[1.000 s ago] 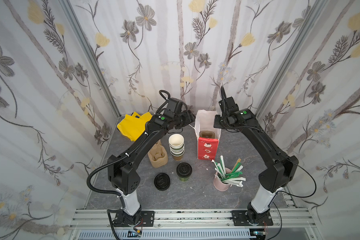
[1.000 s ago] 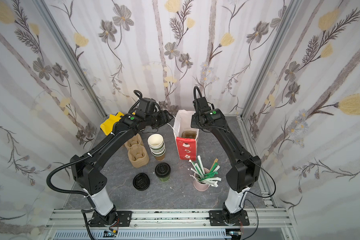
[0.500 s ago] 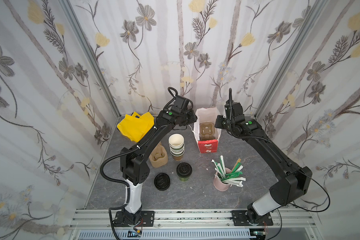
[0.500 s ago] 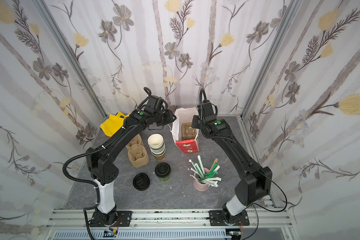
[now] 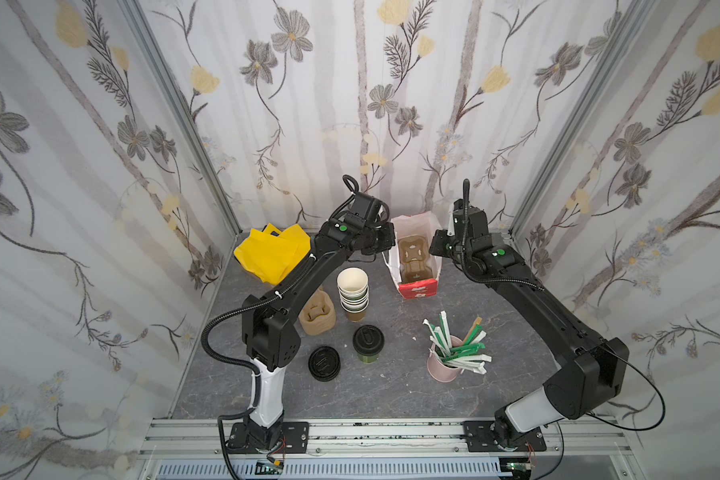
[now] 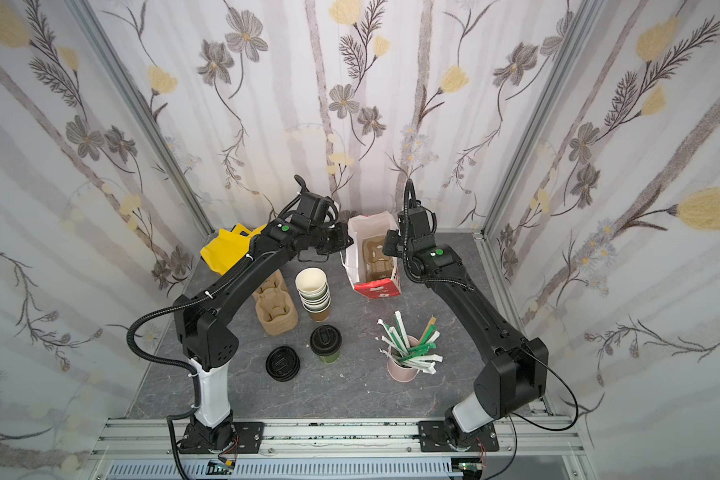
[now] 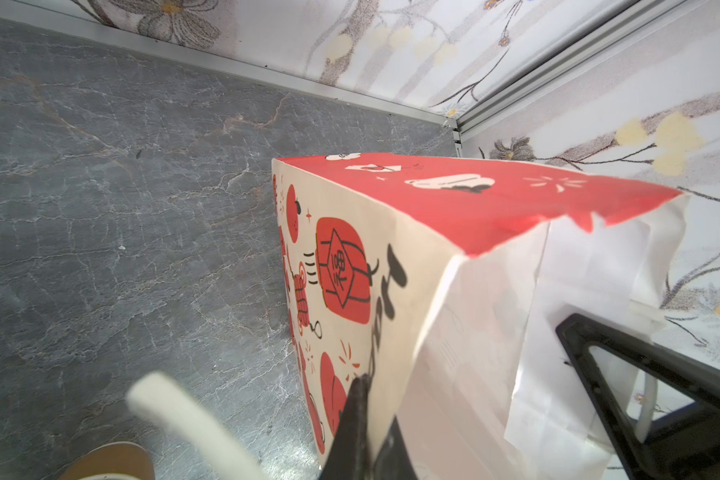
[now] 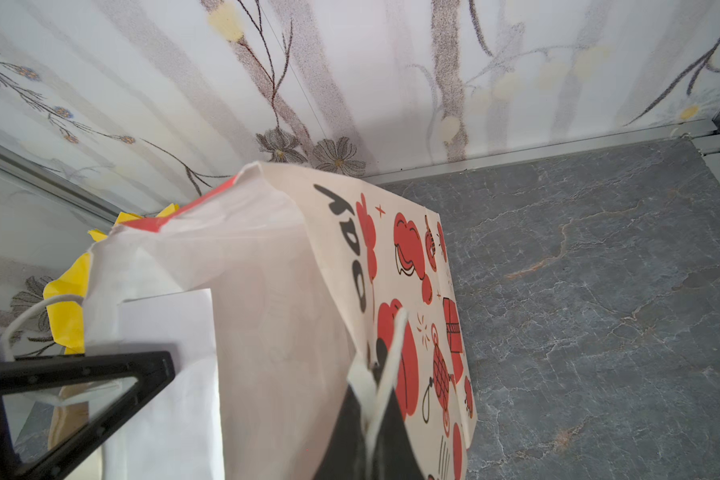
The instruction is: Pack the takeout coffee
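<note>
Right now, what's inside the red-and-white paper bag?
The red-and-white paper bag holds a brown moulded-pulp cup carrier at its bottom, and the carrier's wells look empty. No cup is inside: the olive-green paper cup with black lid stands on the table. Anything under the carrier is hidden.

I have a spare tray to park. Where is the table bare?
Bare: the table in front, between lids, lidded cup and rail; also between bag and straw cup. Crowded: left middle, where carriers, cup stack, lids and lidded cup stand close.
</note>
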You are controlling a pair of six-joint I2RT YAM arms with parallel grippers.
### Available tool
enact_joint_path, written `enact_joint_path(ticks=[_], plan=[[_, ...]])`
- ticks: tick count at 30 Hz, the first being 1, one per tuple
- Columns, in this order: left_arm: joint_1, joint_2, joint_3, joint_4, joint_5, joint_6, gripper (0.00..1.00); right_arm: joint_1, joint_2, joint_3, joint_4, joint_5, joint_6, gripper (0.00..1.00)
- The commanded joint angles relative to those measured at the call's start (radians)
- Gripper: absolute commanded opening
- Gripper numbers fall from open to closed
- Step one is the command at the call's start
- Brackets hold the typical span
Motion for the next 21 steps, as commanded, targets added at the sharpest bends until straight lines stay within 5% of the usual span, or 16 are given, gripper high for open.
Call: enact_joint_path(ticks=[1,14,21], plan=[[0.001,-0.003,0.022,-0.002,0.006,-0.008,0.00,-0.004,-0.002,0.003,0.034,-0.021,0.023,0.00],[0.015,0.013,0.064,0.000,0.061,-0.171,0.00,-0.022,0.120,0.216,-0.306,-0.167,0.090,0.00],[0.023,0.013,0.042,-0.003,0.069,-0.179,0.30,-0.023,0.161,0.258,-0.408,-0.206,0.104,0.00]])
